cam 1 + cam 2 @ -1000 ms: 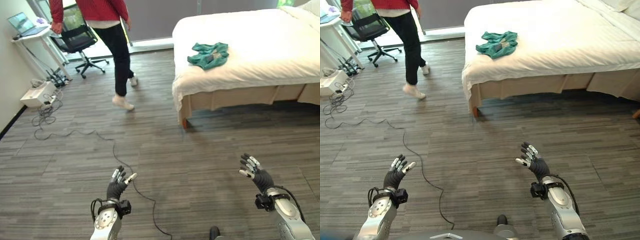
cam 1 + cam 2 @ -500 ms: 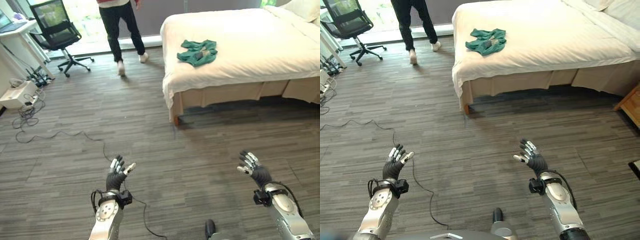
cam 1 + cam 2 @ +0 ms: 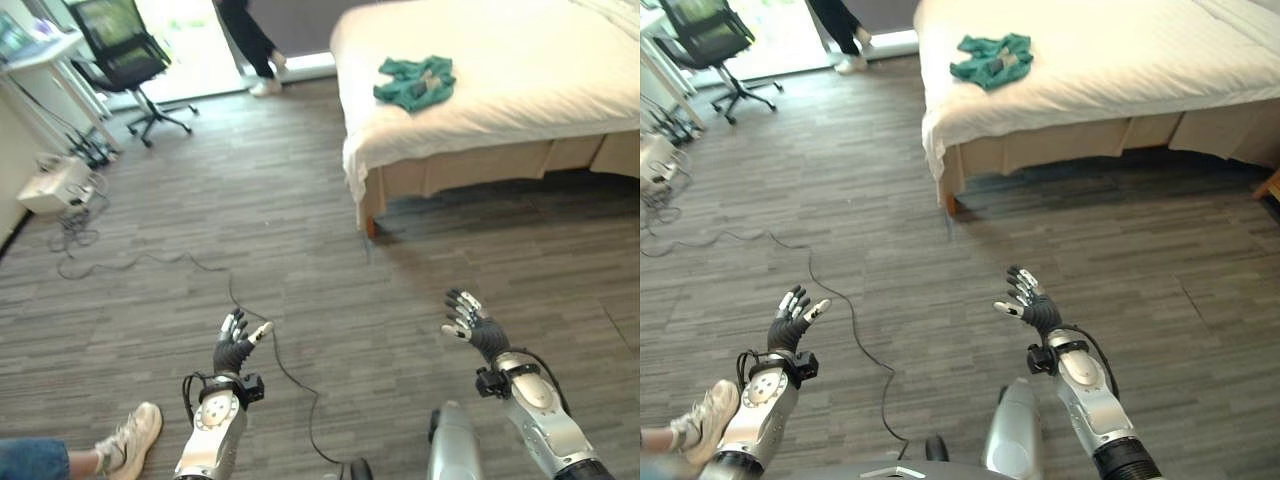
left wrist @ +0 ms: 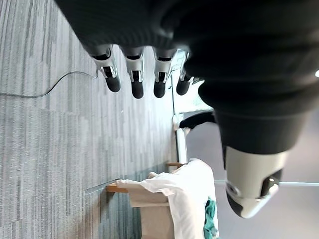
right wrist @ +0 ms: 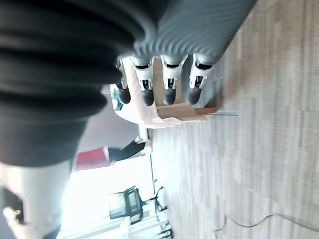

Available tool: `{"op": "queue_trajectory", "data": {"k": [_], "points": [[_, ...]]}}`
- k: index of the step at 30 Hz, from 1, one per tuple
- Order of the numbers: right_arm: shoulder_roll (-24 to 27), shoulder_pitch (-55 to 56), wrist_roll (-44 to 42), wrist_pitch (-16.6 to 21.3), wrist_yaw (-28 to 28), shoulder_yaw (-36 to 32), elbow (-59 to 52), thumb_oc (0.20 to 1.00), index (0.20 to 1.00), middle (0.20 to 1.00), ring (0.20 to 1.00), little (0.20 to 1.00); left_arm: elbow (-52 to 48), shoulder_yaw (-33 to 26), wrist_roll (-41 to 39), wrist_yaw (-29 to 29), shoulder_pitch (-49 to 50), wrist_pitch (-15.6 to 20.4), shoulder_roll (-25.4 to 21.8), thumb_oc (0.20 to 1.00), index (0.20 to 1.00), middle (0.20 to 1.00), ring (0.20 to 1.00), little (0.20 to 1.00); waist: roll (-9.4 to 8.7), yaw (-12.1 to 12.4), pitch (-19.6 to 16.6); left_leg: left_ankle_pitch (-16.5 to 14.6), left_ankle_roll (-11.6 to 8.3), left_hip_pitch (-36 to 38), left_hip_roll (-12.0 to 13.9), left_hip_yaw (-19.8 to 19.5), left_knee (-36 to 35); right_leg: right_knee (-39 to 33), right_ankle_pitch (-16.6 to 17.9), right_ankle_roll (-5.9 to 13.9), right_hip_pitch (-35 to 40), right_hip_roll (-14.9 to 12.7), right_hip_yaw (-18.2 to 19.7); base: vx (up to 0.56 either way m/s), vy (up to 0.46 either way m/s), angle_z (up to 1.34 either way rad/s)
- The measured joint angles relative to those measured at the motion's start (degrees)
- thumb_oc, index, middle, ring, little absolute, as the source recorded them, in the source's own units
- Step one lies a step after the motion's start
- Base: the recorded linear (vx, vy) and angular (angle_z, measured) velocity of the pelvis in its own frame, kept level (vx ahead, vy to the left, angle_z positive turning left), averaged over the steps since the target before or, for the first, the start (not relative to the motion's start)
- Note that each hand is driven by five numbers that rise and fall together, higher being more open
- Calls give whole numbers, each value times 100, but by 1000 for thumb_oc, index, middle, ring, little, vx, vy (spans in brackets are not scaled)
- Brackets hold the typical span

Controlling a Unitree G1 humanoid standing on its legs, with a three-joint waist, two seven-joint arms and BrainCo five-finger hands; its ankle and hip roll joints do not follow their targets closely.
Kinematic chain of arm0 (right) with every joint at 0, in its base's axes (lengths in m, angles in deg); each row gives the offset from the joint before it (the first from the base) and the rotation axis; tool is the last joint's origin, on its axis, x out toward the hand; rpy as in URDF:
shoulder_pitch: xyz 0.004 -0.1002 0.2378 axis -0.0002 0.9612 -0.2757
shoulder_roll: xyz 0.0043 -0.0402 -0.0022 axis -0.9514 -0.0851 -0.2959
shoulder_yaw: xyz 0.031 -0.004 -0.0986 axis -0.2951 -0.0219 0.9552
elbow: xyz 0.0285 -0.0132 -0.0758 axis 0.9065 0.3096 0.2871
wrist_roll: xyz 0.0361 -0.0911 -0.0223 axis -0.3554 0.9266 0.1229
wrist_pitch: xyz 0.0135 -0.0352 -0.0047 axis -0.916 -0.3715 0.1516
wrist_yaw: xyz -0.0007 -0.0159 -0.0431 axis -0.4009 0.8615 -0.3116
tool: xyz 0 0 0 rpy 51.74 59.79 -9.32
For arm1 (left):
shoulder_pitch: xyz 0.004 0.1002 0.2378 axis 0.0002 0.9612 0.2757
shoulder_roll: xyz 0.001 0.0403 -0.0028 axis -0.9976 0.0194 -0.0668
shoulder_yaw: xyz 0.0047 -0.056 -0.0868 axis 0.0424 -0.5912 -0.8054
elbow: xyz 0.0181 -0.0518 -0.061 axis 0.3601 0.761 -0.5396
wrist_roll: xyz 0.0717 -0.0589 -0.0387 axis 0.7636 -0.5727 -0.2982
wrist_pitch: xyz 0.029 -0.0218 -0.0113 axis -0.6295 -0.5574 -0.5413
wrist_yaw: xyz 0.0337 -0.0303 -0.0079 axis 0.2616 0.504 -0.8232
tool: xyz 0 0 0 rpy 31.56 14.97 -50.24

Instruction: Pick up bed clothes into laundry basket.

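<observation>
Since the earlier frames the person [image 3: 252,40] has walked off toward the window, and a second person's shoe [image 3: 130,436] has appeared at lower left. Left robot hand [image 3: 236,346] and right robot hand [image 3: 472,325] hover over the floor, fingers spread, empty. The green clothes [image 3: 415,82] lie on the bed [image 3: 520,90], well apart from both; no pickup begun, by this evidence.

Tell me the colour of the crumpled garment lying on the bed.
Teal green garment on the white bed; clearest in the left eye view.
</observation>
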Motion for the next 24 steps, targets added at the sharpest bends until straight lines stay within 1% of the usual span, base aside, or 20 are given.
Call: {"op": "queue_trajectory", "data": {"k": [1, 2, 3, 4, 5, 6, 7, 8, 9, 10, 11, 12, 14, 16, 17, 20, 21, 22, 23, 24], "points": [[-26, 7, -1, -5, -41, 1, 0, 1000, 1000, 1000, 1000, 1000, 46, -11, -2, 5, -79, -3, -33, 1000, 1000, 1000, 1000, 1000, -22, -84, 15, -69, -74, -118, 53, -4, 111, -917, -17, 71, 115, 121, -146, 482, -243, 29], [-37, 5, -2, -5, -70, -4, 5, 1000, 1000, 1000, 1000, 1000, 120, 29, 4, 12, -311, -13, -115, 1000, 1000, 1000, 1000, 1000, -119, -210, 33, -156, -115, -234, 41, -133, 279, -2017, -2, 99, 316, 175, -606, 603, -378, 64], [-16, 40, -22, -13, -74, -58, -4, 1000, 1000, 1000, 1000, 1000, 44, 290, 3, 21, -481, -12, -55, 1000, 1000, 1000, 1000, 1000, -158, -310, 24, -361, -237, -131, 78, -305, 402, -1598, 71, -151, 497, 258, -738, 644, -442, 66], [7, 46, -60, -16, -91, -13, -11, 1000, 1000, 1000, 1000, 1000, -27, 362, 4, 57, -424, 16, 60, 1000, 1000, 1000, 1000, 1000, -43, -295, -29, -498, -373, -14, 232, -317, 438, -1022, -16, -363, 581, 457, -653, 542, -454, 48], [57, 33, -67, -24, -97, 94, 9, 1000, 1000, 1000, 1000, 1000, -45, 457, -38, 144, -198, 39, 209, 1000, 1000, 1000, 1000, 1000, 116, -272, -153, -482, -526, 123, 465, -322, 741, -667, -254, -719, 1000, 848, -777, 279, -271, 26], [35, 26, -97, -24, -111, 145, 23, 1000, 1000, 1000, 1000, 1000, -60, 505, -71, 183, -117, 38, 176, 1000, 1000, 1000, 1000, 1000, -163, -254, -258, -496, -573, -235, 380, -282, 1721, -935, -382, -848, 1489, 904, -877, 381, -393, 46], [57, -6, -195, -10, -120, 136, 9, 1000, 1000, 1000, 1000, 1000, -87, 496, -109, 200, -112, 41, 178, 1000, 1000, 1000, 1000, 1000, -421, -240, -381, -410, -807, -902, 329, -223, 3079, -1316, -692, -1240, 1845, 889, -956, 245, -240, 39], [161, -92, -248, 6, -119, 7, 55, 1000, 1000, 1000, 1000, 1000, -63, 549, -185, 182, -149, 36, 314, 1000, 1000, 1000, 1000, 1000, -432, -159, -390, -272, -1019, -1527, 614, -142, 4318, -1422, -562, -1314, 1953, 912, -902, 384, -347, 12], [155, -209, -305, 76, -89, -55, 137, 1000, 1000, 1000, 1000, 1000, -159, 605, -285, 222, -138, 39, 282, 1000, 1000, 1000, 1000, 1000, -473, -30, -376, 147, -1305, -1897, 696, -267, 5083, -1404, -739, -1444, 2044, 922, -772, 270, -206, -39], [141, -247, -395, 67, -65, -180, 161, 1000, 1000, 1000, 1000, 1000, -186, 664, -314, 242, -160, 55, 276, 1000, 1000, 1000, 1000, 1000, -465, 141, -377, 275, -1274, -2152, 994, -145, 5686, -1456, -724, -1425, 2182, 1023, -706, 554, -330, -59], [185, -325, -441, 64, -50, -118, 116, 1000, 1000, 1000, 1000, 1000, -177, 670, -320, 242, -148, 48, 292, 1000, 1000, 1000, 1000, 1000, -544, 199, -347, 308, -1261, -2192, 1208, -154, 5365, -1600, -832, -1568, 2441, 1127, -574, 694, -254, -50], [169, -363, -434, 46, 70, -94, 122, 1000, 1000, 1000, 1000, 1000, -159, 681, -320, 252, -298, 42, 287, 1000, 1000, 1000, 1000, 1000, -592, 216, -275, 303, -1214, -2359, 1478, 171, 4834, -2090, -861, -1563, 2942, 1262, -484, 726, -129, -43], [91, -444, -442, 58, 142, -53, 101, 1000, 1000, 1000, 1000, 1000, -159, 669, -325, 248, -314, 43, 285, 1000, 1000, 1000, 1000, 1000, -778, 390, -175, 362, -1129, -2452, 1455, 550, 3632, -2454, -810, -1474, 3349, 1284, -228, 534, 80, -65], [83, -571, -417, 65, 154, 90, 142, 1000, 1000, 1000, 1000, 1000, -159, 644, -340, 247, -175, 44, 281, 1000, 1000, 1000, 1000, 1000, -735, 514, -177, 474, -1003, -2363, 1376, 718, 2089, -2762, -781, -1316, 3668, 1375, 87, 361, 126, -103], [97, -664, -362, 65, 153, 238, 173, 1000, 1000, 1000, 1000, 1000, -130, 636, -489, 248, -56, 42, 282, 1000, 1000, 1000, 1000, 1000, -596, 515, -152, 729, -745, -2234, 1326, 674, 1004, -2789, -828, -1167, 3928, 1510, 230, 422, 170, -104], [145, -433, -251, 65, 139, 290, 155, 1000, 1000, 1000, 1000, 1000, -64, 664, -506, 246, 14, 51, 248, 1000, 1000, 1000, 1000, 1000, -403, 511, -239, 955, -510, -2205, 1264, 674, 637, -2800, -1016, -786, 4412, 1611, 367, 372, 140, -96], [242, -319, -224, 64, 133, 290, 106, 1000, 1000, 1000, 1000, 1000, -84, 659, -507, 247, 74, 65, 275, 1000, 1000, 1000, 1000, 1000, -259, 512, -316, 1085, -255, -2121, 1205, 702, 708, -2763, -1141, -590, 4585, 1682, 317, 382, 140, -83], [398, -131, -220, 66, 126, 245, 74, 1000, 1000, 1000, 1000, 1000, -53, 696, -504, 250, 136, 67, 359, 1000, 1000, 1000, 1000, 1000, -25, 462, -444, 1295, 115, -2015, 1197, 626, 634, -2727, -1243, -432, 4771, 1773, 328, 376, 153, -65], [300, 89, -217, 65, 132, 134, 201, 1000, 1000, 1000, 1000, 1000, 79, 721, -501, 274, 127, 70, 318, 1000, 1000, 1000, 1000, 1000, -104, 463, -588, 1681, 55, -1928, 1058, 392, 626, -2709, -1357, -350, 4939, 1679, 401, 236, 95, -32], [205, 255, -212, 40, 148, 110, 270, 1000, 1000, 1000, 1000, 1000, 177, 695, -503, 253, 70, 58, 305, 1000, 1000, 1000, 1000, 1000, -239, 402, -641, 1646, 164, -1784, 856, 287, 587, -2480, -1481, -321, 4863, 1461, 301, 376, 161, -20]]}}
